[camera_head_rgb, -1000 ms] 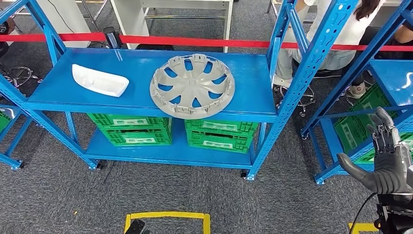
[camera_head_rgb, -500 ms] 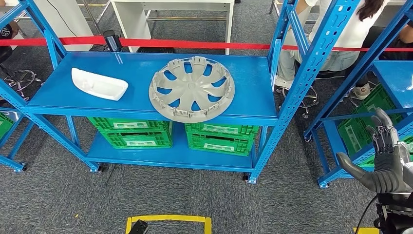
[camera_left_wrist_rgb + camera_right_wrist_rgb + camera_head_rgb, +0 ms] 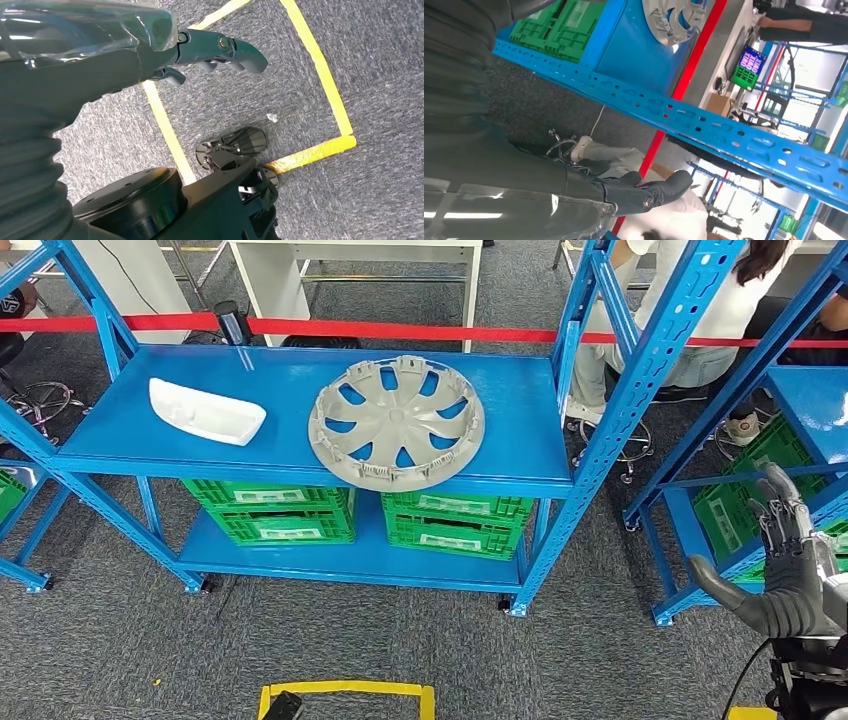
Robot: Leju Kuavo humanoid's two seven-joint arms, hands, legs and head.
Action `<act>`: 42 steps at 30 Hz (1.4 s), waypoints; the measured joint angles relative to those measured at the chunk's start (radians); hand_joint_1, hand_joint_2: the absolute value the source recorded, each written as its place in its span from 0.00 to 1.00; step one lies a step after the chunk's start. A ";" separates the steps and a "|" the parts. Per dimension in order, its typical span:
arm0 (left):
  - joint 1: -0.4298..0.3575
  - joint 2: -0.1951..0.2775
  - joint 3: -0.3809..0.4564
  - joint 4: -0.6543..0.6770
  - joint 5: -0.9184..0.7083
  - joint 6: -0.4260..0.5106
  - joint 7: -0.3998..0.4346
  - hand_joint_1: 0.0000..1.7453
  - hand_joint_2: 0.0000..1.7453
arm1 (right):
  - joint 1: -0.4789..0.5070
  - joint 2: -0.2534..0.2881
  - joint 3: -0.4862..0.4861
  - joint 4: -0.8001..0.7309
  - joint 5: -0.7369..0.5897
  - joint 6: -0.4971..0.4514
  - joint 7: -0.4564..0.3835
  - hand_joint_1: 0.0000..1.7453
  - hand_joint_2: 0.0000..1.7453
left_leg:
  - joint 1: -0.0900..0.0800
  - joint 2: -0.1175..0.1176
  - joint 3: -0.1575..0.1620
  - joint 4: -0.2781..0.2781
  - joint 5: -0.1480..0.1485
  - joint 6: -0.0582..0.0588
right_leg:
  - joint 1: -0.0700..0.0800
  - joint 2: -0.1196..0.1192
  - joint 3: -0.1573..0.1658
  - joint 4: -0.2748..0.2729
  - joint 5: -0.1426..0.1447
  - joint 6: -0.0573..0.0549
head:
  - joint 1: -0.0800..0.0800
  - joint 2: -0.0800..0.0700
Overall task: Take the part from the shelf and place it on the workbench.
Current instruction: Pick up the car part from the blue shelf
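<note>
The head view is showing the blue shelf with the wheel cover lying flat on its upper deck, right of centre and close to the near edge; the right wrist view is catching a small arc of that cover past a perforated blue upright, plus a seated person behind the rack. The wheel cover is grey, round and multi-spoked, with open slots and clip tabs around the rim; being circular, it has no long axis. A white moulded part is lying on the left of the deck, its long axis running left to right. Green crates are sitting on the lower deck. The right hand is hovering at the near right, fingers apart, holding nothing. The left wrist view is showing the left hand over grey carpet and yellow floor tape, fingers extended, empty.
</note>
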State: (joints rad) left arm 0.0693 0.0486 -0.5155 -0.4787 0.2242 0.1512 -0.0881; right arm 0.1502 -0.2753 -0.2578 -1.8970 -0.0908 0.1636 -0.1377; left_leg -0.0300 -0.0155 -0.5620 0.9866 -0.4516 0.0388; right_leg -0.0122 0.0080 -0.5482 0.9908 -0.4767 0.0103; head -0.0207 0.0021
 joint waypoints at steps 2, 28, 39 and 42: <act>0.000 0.000 -0.004 0.000 -0.001 -0.004 0.000 0.00 1.00 | 0.000 -0.006 0.005 -0.002 0.012 0.015 0.001 0.00 1.00 | -0.001 0.000 0.000 0.000 0.000 0.000 | -0.001 0.000 0.000 0.000 0.000 0.000 | 0.000 0.000; -0.037 0.101 -0.105 0.018 -0.020 -0.019 0.085 0.00 1.00 | -0.372 -0.157 0.394 0.296 0.694 -0.049 0.076 0.00 1.00 | -0.002 0.006 0.000 0.000 0.002 -0.002 | -0.002 0.005 -0.002 0.000 0.003 -0.003 | 0.000 0.000; -0.080 0.074 -0.158 0.020 -0.009 -0.069 0.091 0.00 1.00 | -0.588 -0.091 0.620 0.410 0.525 0.037 0.081 0.00 1.00 | -0.002 0.005 -0.002 0.000 0.002 -0.002 | -0.002 0.005 -0.003 0.001 0.003 -0.003 | 0.000 0.000; -0.100 0.065 -0.170 0.028 -0.015 -0.074 0.100 0.00 1.00 | -0.617 -0.060 0.687 0.423 0.505 0.044 0.087 0.00 1.00 | -0.002 0.004 -0.002 0.000 0.002 -0.002 | -0.002 0.005 -0.003 0.001 0.003 -0.003 | 0.000 0.000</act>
State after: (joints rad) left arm -0.0309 0.1139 -0.6858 -0.4504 0.2091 0.0771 0.0116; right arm -0.4672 -0.3356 0.4290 -1.4737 0.4145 0.2077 -0.0510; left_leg -0.0316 -0.0111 -0.5638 0.9867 -0.4492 0.0366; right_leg -0.0138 0.0129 -0.5511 0.9914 -0.4735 0.0075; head -0.0208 0.0020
